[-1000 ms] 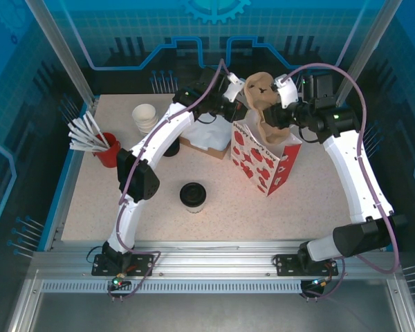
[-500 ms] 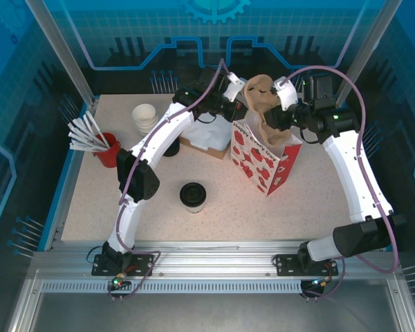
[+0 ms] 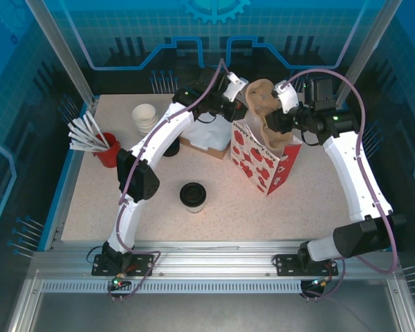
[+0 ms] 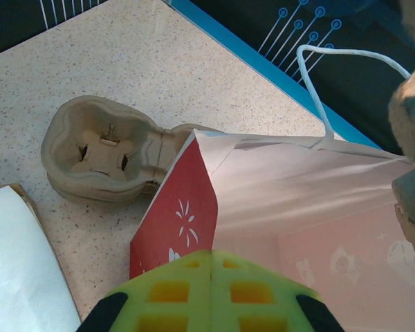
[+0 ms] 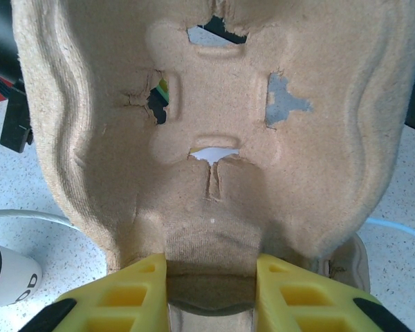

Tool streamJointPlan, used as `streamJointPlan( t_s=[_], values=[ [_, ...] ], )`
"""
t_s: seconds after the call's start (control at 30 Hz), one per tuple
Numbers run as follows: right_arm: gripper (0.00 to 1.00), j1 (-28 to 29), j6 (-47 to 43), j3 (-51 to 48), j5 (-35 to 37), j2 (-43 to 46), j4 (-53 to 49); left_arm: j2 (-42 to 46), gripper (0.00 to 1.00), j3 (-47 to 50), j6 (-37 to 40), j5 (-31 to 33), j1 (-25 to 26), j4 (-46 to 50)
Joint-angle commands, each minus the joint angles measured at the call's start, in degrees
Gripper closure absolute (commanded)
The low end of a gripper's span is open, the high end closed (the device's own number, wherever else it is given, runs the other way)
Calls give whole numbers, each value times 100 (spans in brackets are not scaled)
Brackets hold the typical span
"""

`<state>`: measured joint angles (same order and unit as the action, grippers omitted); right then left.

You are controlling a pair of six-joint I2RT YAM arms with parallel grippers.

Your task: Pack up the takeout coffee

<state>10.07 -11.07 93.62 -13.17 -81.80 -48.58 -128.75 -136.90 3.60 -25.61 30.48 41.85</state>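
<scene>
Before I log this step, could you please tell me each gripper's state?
Left gripper: closed, pinching the rim of the paper bag.
Right gripper: closed on the pulp cup carrier.

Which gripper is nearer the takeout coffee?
Left. The left gripper grips the bag rim beyond the takeout coffee; right gripper holds the pulp carrier over the bag, farther right.

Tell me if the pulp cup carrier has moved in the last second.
Yes, slightly: the pulp cup carrier has sunk lower into the red gift bag, which stayed put.
</scene>
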Motion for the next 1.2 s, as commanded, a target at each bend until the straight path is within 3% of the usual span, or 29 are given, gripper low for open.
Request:
streamJointPlan(
  t_s=[0.0,0.57,1.17],
  values=[
    [70,-79,-70,-170,-64,188,-73,63,100,-216,150,-203,-45,131],
    [70,-75,177,-310,174,347,-624,88,100,-197,46,-200,-130,88],
    [70,346,246,-25,609,-24,-1218,149,100,-91,18,-214,-131,-21]
  ],
)
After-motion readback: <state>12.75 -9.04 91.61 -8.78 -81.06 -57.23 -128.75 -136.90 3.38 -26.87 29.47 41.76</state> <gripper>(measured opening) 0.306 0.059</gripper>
